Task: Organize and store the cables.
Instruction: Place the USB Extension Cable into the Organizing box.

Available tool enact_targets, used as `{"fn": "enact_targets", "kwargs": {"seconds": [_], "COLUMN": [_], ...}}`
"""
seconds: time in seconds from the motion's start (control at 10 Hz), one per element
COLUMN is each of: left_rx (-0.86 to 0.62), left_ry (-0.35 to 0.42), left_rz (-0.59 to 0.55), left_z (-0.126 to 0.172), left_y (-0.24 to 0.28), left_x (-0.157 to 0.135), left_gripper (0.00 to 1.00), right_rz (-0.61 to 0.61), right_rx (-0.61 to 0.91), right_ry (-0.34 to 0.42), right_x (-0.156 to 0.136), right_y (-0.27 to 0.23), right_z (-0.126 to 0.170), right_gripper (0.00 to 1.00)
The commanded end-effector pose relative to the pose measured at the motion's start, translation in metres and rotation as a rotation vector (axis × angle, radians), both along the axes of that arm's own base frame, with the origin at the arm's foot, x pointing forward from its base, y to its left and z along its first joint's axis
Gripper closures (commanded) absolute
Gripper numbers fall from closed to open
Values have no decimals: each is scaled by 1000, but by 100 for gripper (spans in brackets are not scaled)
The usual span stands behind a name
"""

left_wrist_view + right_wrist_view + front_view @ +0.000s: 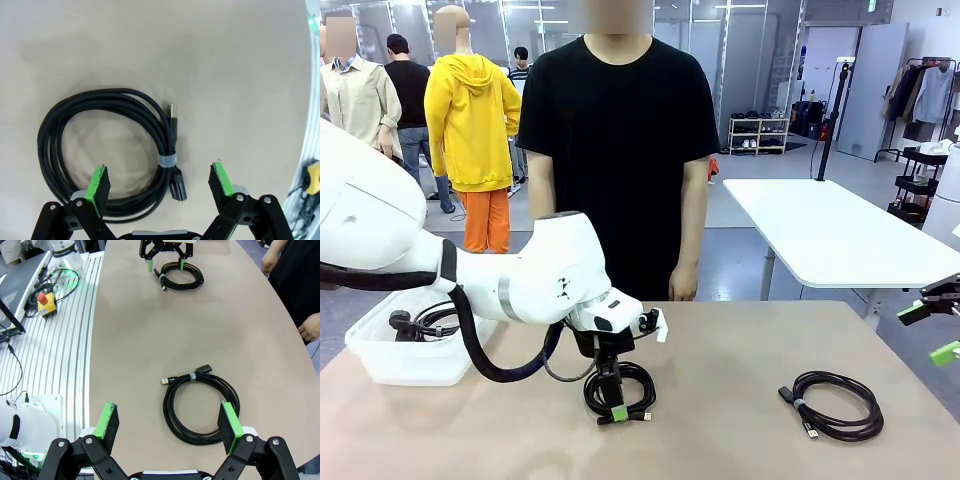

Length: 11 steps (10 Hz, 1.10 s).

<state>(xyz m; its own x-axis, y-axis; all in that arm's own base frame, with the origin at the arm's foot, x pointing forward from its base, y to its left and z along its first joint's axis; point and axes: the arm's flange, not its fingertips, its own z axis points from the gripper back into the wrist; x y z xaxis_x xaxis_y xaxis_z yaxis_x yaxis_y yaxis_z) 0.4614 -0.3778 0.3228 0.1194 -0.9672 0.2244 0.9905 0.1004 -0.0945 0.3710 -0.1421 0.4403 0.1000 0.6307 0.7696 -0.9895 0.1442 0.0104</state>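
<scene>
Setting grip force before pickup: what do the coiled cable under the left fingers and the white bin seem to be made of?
Coiled cable: matte black, likely a braided fabric jacket, judging by its fine woven texture; its plug tip looks like shiny bare metal. White bin: probably smooth, milky translucent plastic, given its thin, softly glowing walls.

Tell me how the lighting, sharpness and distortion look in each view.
Front view: even, soft light, no glare on the table. Left wrist view: the coiled cable is sharp; a dim shadow lies beyond it. Right wrist view: the other cable is crisp, but the table's edges bow from the wide lens.
</scene>
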Motion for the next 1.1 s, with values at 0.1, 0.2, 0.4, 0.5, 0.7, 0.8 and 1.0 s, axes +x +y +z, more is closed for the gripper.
{"fn": "enact_targets", "kwargs": {"seconds": [0.1,0.2,0.4,0.5,0.7,0.8,1.0], "left_rx": [41,56,83,82,72,42,71], "left_ry": [-28,-30,-52,-53,-73,-55,-51], "left_rz": [43,41,6,10,22,-6,-4], "left_z": [-3,-5,-10,-15,-17,-18,-20], "left_y": [-4,-5,-12,-14,-10,-8,-9], "left_x": [-3,-7,-13,-15,-18,-19,-21], "left_gripper": [0,0,0,14,73,99,100], "right_rz": [-13,-13,-13,-13,-13,-13,-13], "right_rx": [4,4,4,4,4,4,4], "right_ry": [6,6,6,6,6,6,6], "right_x": [0,0,0,0,0,0,0], "right_y": [3,3,3,3,3,3,3], "right_z": [3,3,3,3,3,3,3], "right_gripper": [0,0,0,0,0,0,0]}}
